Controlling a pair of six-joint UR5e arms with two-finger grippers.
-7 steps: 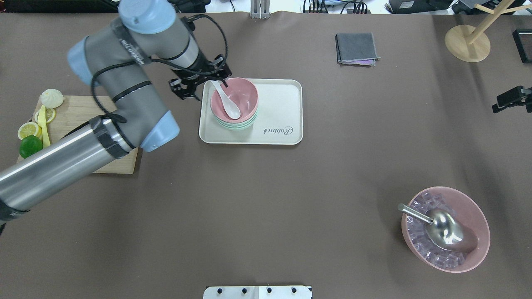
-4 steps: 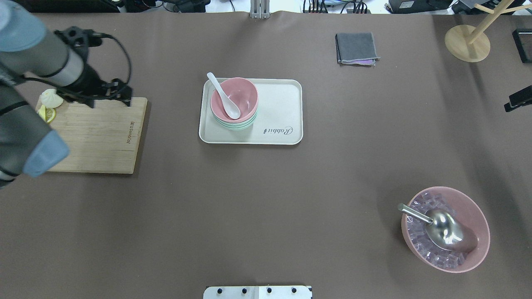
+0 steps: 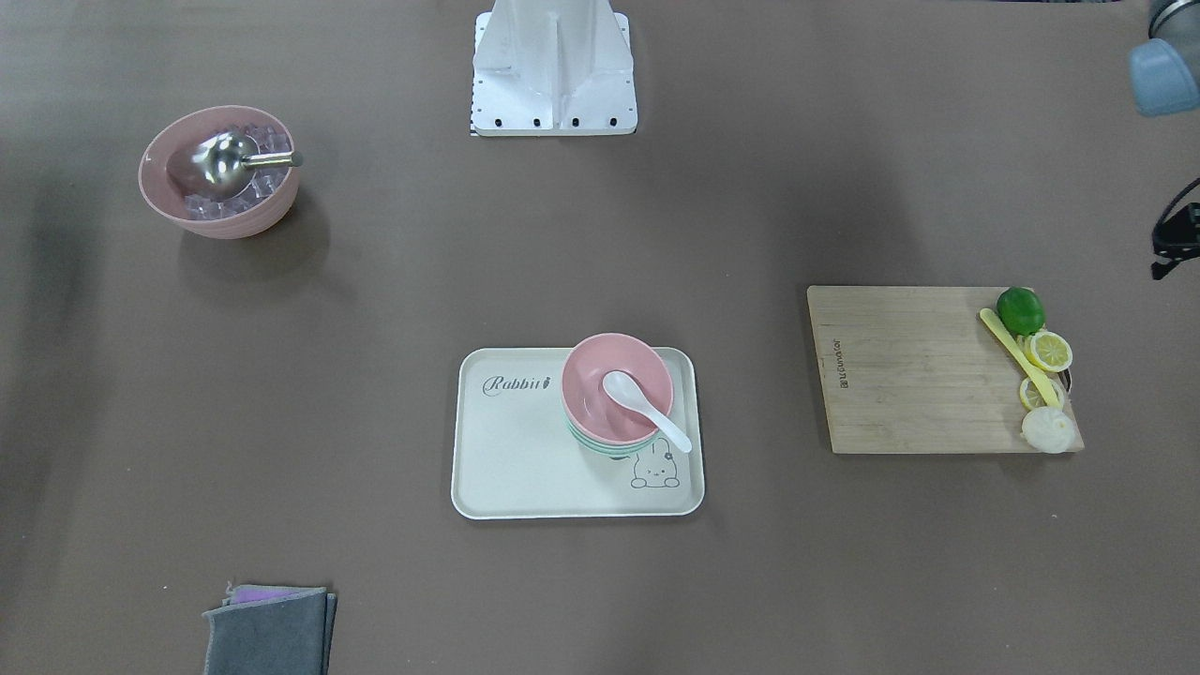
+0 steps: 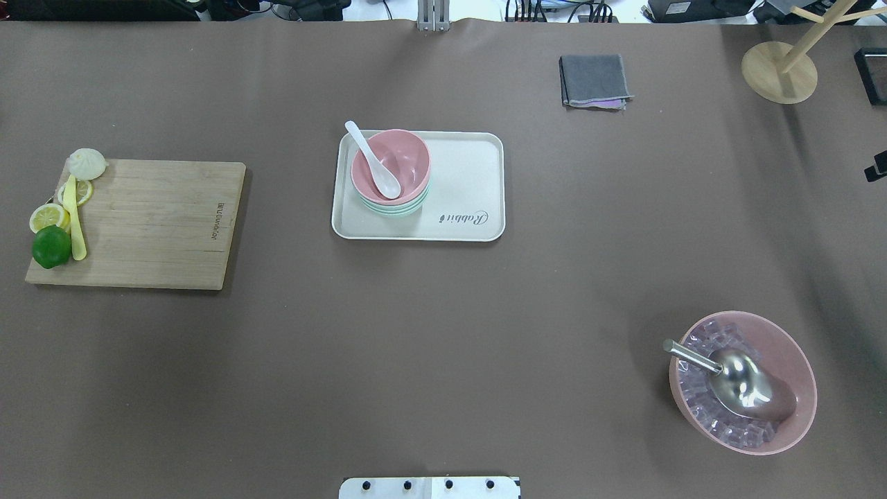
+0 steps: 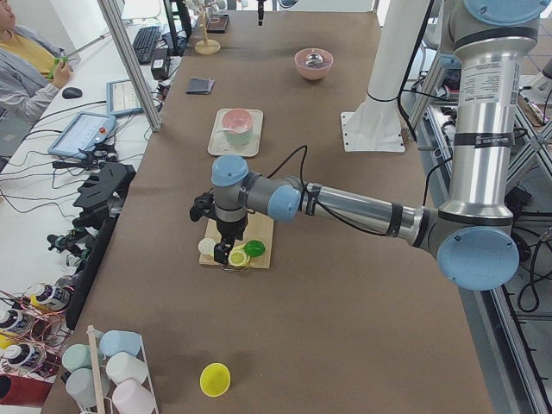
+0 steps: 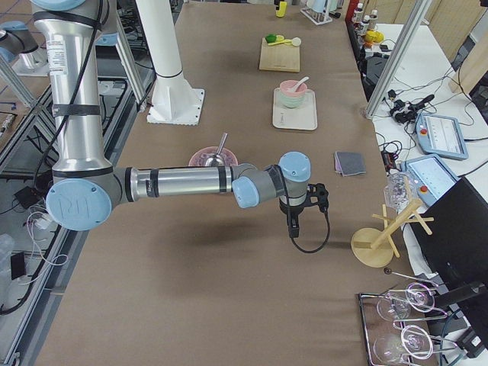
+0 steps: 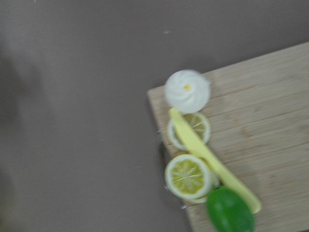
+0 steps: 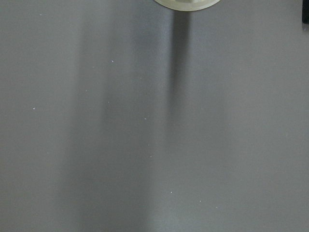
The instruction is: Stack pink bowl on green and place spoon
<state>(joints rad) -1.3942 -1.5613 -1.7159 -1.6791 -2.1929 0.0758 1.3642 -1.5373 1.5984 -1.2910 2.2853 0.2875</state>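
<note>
The pink bowl (image 4: 409, 158) sits nested on top of the green bowls (image 4: 391, 208) on the left part of a cream tray (image 4: 464, 180). It also shows in the front view (image 3: 595, 394). The white spoon (image 4: 378, 170) lies in the pink bowl, scoop down and handle resting over the rim toward the far left. My left gripper (image 5: 228, 246) hangs over the left end of the cutting board, far from the tray. My right gripper (image 6: 293, 226) hangs over bare table at the right end. I cannot tell whether either is open or shut.
A wooden cutting board (image 4: 152, 222) at the left holds a lime (image 4: 51, 246), lemon slices, a yellow knife and a white bun (image 7: 187, 91). A large pink bowl (image 4: 797, 360) with ice and a steel scoop stands front right. A grey cloth (image 4: 594, 81) and a wooden stand (image 4: 779, 69) lie at the back.
My left arm has pulled away from the bowl stack to the left and left the overhead view. The spoon stays in the pink bowl. My right gripper has slid further off the right edge.
</note>
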